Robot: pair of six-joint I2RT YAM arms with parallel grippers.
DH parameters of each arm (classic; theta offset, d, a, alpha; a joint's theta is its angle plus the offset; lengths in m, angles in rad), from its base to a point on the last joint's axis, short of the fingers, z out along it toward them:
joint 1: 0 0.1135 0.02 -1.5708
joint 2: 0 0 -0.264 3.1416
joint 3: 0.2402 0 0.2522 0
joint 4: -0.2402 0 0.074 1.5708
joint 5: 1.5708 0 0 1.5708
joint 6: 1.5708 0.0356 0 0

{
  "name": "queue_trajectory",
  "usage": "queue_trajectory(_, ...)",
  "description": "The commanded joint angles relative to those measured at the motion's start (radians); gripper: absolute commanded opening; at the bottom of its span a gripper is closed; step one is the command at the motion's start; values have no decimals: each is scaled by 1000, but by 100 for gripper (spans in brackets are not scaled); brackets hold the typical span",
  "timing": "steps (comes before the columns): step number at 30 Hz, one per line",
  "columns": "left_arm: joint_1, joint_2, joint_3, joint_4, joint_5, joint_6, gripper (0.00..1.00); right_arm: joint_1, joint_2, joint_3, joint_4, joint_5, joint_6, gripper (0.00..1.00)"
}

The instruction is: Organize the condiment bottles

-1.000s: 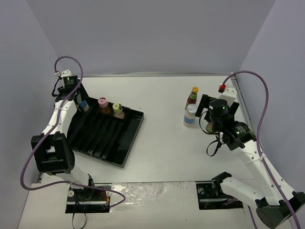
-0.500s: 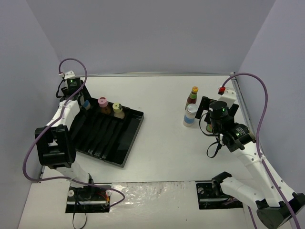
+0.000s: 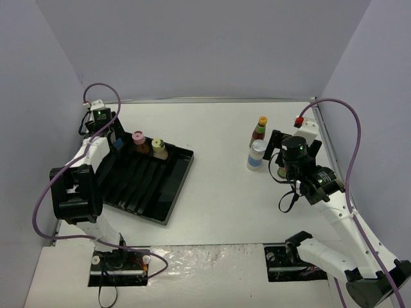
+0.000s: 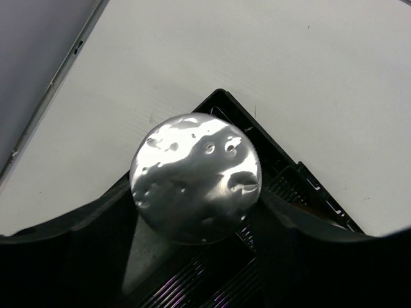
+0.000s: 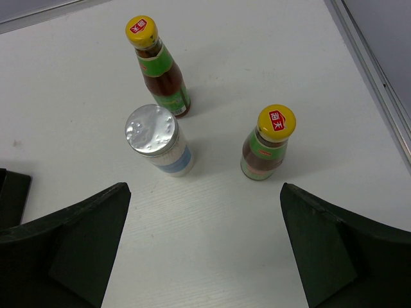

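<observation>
My left gripper [image 3: 112, 133] is at the far left corner of the black ridged tray [image 3: 148, 183]. In the left wrist view its fingers [image 4: 90, 224] are open on both sides of a silver-lidded bottle [image 4: 196, 176], which stands upright in that tray corner [image 4: 273, 141]. A pink-capped bottle [image 3: 139, 142] and a pale-yellow-capped bottle [image 3: 158, 149] stand in the tray beside it. My right gripper [image 5: 205, 256] is wide open and empty, just short of three bottles on the table: a tall dark bottle [image 5: 160, 70], a second silver-lidded bottle [image 5: 155, 138] and a short dark bottle [image 5: 266, 151].
The tray's ridged floor runs toward the near right. The right table edge with a metal rail [image 5: 372, 70] lies close to the short dark bottle. Purple cables loop over both arms. The back wall is just beyond the tray corner.
My left wrist has shifted slightly right and nearer, over the tray's far left corner with the silver-lidded bottle. The right arm has barely moved.
</observation>
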Motion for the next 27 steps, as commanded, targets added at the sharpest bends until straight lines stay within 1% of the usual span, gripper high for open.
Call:
queue_trajectory(1, 1, -45, 37, 43, -9, 8, 75, -2, -9, 7, 52, 9, 6, 100)
queue_trajectory(4, 2, -68, 37, 28, -17, 7, 81, -2, -8, 9, 52, 8, 6, 100)
queue_trajectory(10, 1, -163, 79, -29, -72, -5, 85, -2, -7, 12, 51, 5, 6, 100)
queue_trajectory(16, -3, -261, 180, -132, -123, -26, 87, -2, -10, 17, 52, 17, -1, 100)
queue_trajectory(18, -31, -298, 236, -179, -144, -22, 87, -4, -9, 22, 50, 23, 0, 100)
queue_trajectory(20, -84, -330, 292, -222, -155, -9, 88, -4, -5, 31, 48, 28, 2, 100)
queue_trajectory(22, -161, -344, 345, -269, -157, -3, 88, -4, 1, 39, 46, 44, 4, 100)
queue_trajectory(24, -290, -348, 398, -312, -198, 24, 88, -9, 11, 55, 38, 55, 8, 100)
queue_trajectory(25, -388, -345, 421, -330, -219, 41, 88, -19, 16, 63, 33, 54, 9, 100)
queue_trajectory(27, -494, -333, 434, -341, -229, 48, 88, -40, 41, 87, 29, 52, 11, 100)
